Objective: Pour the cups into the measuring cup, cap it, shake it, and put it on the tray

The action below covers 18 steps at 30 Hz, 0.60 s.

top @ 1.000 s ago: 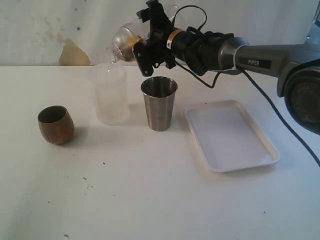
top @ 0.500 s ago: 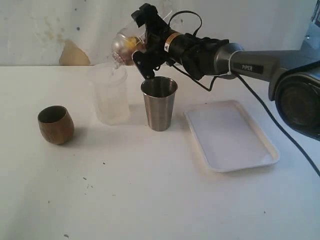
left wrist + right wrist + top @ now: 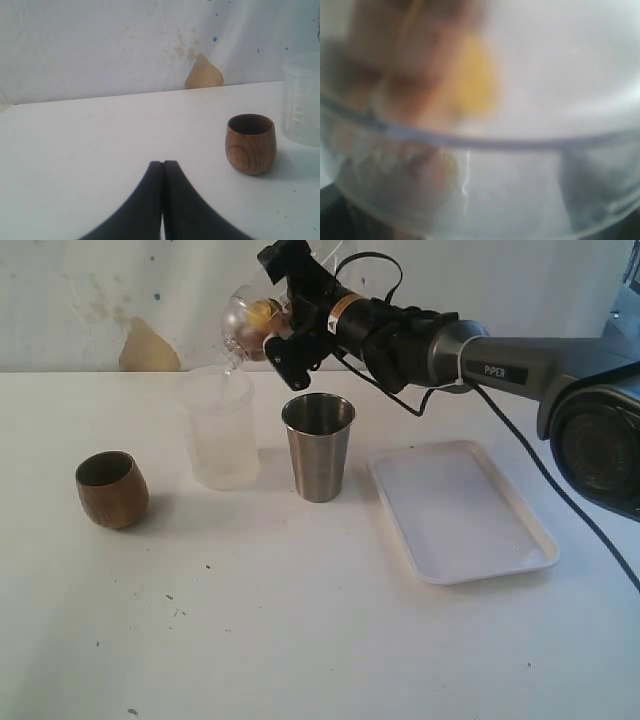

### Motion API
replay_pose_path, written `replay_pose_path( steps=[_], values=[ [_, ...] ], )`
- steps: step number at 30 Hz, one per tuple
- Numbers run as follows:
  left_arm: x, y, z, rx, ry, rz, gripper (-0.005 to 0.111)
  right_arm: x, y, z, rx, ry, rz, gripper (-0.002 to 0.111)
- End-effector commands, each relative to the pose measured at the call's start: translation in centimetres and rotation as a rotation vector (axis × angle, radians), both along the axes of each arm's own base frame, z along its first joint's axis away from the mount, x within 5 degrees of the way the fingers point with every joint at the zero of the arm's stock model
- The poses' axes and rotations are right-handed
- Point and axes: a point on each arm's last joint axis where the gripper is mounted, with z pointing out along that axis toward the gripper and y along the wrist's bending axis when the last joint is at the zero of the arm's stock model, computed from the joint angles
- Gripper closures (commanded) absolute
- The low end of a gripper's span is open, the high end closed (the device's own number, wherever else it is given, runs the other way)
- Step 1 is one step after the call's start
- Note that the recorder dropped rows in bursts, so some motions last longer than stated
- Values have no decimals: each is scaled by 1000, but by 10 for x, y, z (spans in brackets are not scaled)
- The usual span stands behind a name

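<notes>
My right gripper (image 3: 282,332) is raised at the back, shut on a clear rounded plastic vessel (image 3: 243,325) that is tilted, its mouth down over the frosted plastic cup (image 3: 220,435). Something yellow and brown shows through the vessel (image 3: 485,165), which fills the right wrist view and hides the fingers. I cannot tell whether it is the measuring cup or the domed lid. The steel tumbler (image 3: 319,455) stands upright beside the frosted cup. The wooden cup (image 3: 111,489) stands at the left, ahead of my left gripper (image 3: 163,162), which is shut and empty. The white tray (image 3: 460,515) lies at the right.
The frosted cup (image 3: 301,100) carries faint printing on its side. A pale wall with a tan stain (image 3: 148,348) closes off the table's far edge. My right arm (image 3: 520,355) reaches in from the right above the tray and the tumbler.
My right gripper has lifted slightly and swung left with the clear vessel, tipping it further over the frosted cup. The cups, tray and left gripper have stayed put.
</notes>
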Motion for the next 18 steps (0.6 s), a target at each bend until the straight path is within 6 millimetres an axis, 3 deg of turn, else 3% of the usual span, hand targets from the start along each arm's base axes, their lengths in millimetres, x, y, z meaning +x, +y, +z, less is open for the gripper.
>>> replay_pose_path(
  steps=[1, 18],
  values=[
    [0, 0, -1, 7, -11, 1, 107, -1, 0, 17, -6, -107, 15, 108],
    [0, 0, -1, 7, -11, 1, 107, -1, 0, 17, -32, -120, 13, 108]
  ],
)
